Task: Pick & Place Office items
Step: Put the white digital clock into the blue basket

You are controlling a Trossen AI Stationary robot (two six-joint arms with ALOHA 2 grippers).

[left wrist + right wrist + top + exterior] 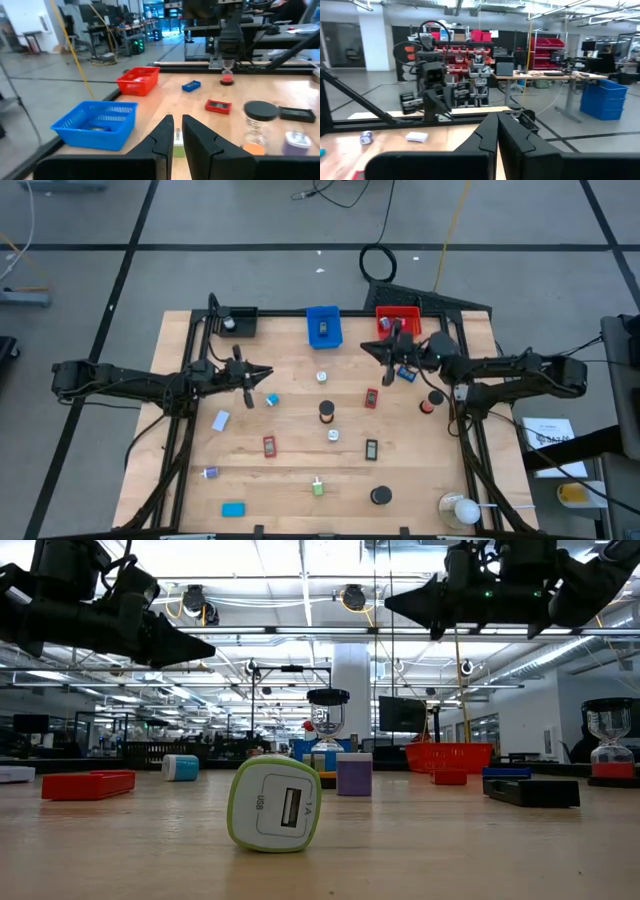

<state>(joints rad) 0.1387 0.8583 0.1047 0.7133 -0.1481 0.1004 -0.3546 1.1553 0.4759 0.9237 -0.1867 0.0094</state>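
Note:
The office items lie scattered on the wooden table (300,465): a green-and-white charger (275,805), a lavender block (354,774), a red piece (269,445), a blue block (233,509) and a black disc (380,496) among them. My left gripper (266,373) hovers level over the table's left part, its fingers (167,127) a narrow slit apart, with nothing between them. My right gripper (366,347) hovers near the far edge, between the blue bin (322,326) and the red bin (398,320). It is shut, holds nothing and points toward the table's left.
A black bin (237,320) stands at the far left corner. A roundish white object in a clear holder (462,510) stands at the near right corner. Two small hourglasses (326,412) (431,402) stand upright among the items. Dark frame rails run along the table's left and right sides.

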